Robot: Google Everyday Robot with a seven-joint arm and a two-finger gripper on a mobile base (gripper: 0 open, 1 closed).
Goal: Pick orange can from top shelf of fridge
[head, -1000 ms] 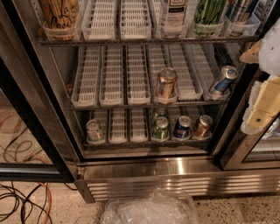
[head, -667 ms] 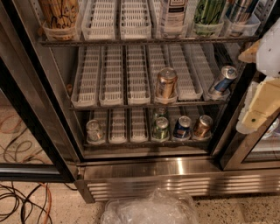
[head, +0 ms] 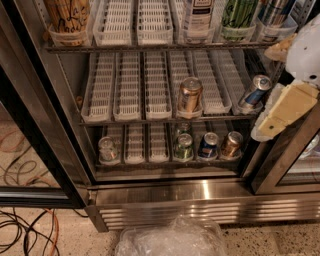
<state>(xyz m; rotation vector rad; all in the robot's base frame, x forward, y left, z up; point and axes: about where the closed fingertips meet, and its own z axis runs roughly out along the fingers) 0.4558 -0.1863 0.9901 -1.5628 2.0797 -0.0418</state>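
Observation:
The orange can (head: pixel 67 15), tall and amber with dark script lettering, stands at the left end of the top shelf (head: pixel 150 47) of the fridge (head: pixel 200 192); its top is cut off by the frame edge. My gripper (head: pixel 266 90) is at the right edge, in front of the fridge's right side at middle-shelf height, far right of and below the orange can. Its cream fingers (head: pixel 287 107) stand apart and hold nothing.
The top shelf also holds a white-labelled bottle (head: pixel 197 15), a green can (head: pixel 239 15) and another can (head: pixel 274 15). A copper can (head: pixel 189 95) and a tilted blue-and-silver can (head: pixel 255 92) sit on the middle shelf. Several cans stand on the bottom rack. A plastic bag (head: pixel 172 237) and cables (head: pixel 25 235) lie on the floor.
My gripper has shifted slightly to the left and up. The cans and shelves have not moved.

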